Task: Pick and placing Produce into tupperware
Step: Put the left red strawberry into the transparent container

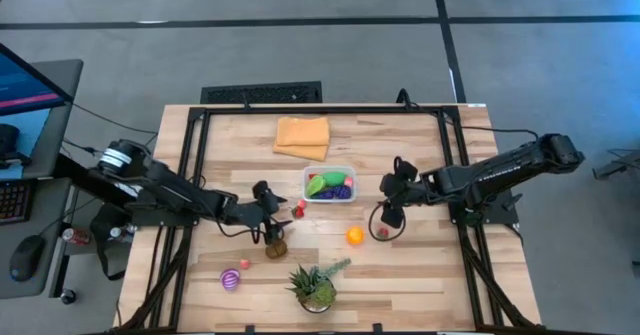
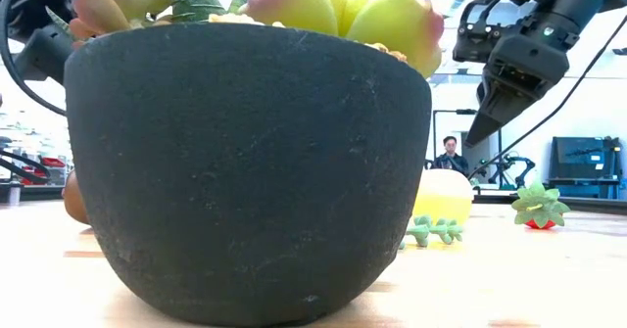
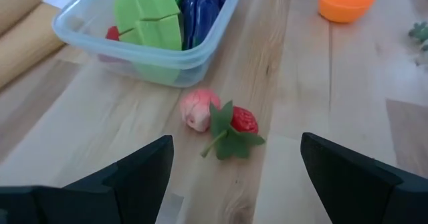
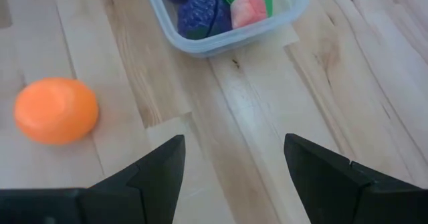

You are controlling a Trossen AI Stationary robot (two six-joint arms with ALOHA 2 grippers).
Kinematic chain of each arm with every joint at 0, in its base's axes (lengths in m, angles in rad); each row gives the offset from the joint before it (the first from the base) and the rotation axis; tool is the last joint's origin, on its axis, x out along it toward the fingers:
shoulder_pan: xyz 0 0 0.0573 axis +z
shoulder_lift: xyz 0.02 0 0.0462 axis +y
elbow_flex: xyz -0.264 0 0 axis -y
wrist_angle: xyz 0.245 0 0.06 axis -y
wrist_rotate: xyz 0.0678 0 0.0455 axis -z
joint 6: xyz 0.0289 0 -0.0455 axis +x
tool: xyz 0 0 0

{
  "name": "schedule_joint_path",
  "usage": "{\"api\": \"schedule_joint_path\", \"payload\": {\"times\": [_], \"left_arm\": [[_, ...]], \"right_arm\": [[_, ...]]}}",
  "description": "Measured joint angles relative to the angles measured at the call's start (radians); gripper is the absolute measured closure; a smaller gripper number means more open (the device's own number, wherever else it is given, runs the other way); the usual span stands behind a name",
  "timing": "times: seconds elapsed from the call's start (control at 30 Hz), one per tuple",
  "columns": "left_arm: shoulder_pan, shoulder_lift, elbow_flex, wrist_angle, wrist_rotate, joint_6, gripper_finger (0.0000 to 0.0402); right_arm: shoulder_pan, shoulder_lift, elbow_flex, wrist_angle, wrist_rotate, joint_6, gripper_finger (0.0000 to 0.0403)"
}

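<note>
Overhead, the table is light wood planks inside a dark frame and stands on a grey floor. At the 9 o'clock side of the high view there is a desk with a monitor, and at 12 o'clock, just behind the table edge, lies a dark keyboard. In the low view a person sits far back in the room.

The tupperware lies near the centre of the table, its long axis from 9 to 3 o'clock in the high view. Inside it are a green piece, a dark purple piece and a small pink-red one. A folded orange cloth lies at about 11 o'clock from the tub, close to it but apart.

Outside the tub, a pink piece and a small red strawberry with green leaves touch each other just beside its 7 o'clock corner. An orange fruit lies at 5 o'clock from the tub, and a striped pink-purple piece well apart at 7 o'clock. A potted plant stands near the 6 o'clock edge.

The left gripper hangs at 8 o'clock from the tub, its fingers spread wide and holding nothing, with the strawberry ahead of it. The right gripper hangs at 4 o'clock from the tub, its fingers apart and empty.
</note>
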Motion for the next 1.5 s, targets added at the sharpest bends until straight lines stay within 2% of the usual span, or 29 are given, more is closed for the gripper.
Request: {"api": "schedule_joint_path", "payload": {"times": [0.13, 0.4, 0.9, 1.0, 1.3, 1.5], "left_arm": [[0.007, 0.068, 0.007, 0.064, 0.000, -0.006, 0.0081], [0.030, 0.178, 0.086, 0.072, 0.045, 0.034, 0.0081], [0.070, 0.191, 0.098, 0.065, 0.086, 0.046, 0.0084], [0.070, 0.191, 0.098, 0.040, 0.080, 0.051, 0.0102], [0.070, 0.191, 0.098, 0.039, 0.068, 0.056, 0.0190], [0.076, 0.191, 0.098, 0.039, 0.066, 0.067, 0.0230]], "right_arm": [[0.002, 0.000, 0.000, 0.000, 0.004, 0.000, 0.0154], [0.002, 0.000, 0.000, -0.003, 0.005, -0.008, 0.0154], [0.002, 0.000, 0.000, -0.004, 0.023, -0.010, 0.0154], [0.002, 0.000, 0.000, -0.004, 0.023, -0.010, 0.0154], [0.002, 0.000, 0.000, -0.004, 0.023, -0.010, 0.0154], [0.002, 0.000, 0.000, -0.003, 0.023, -0.009, 0.0154]]}}
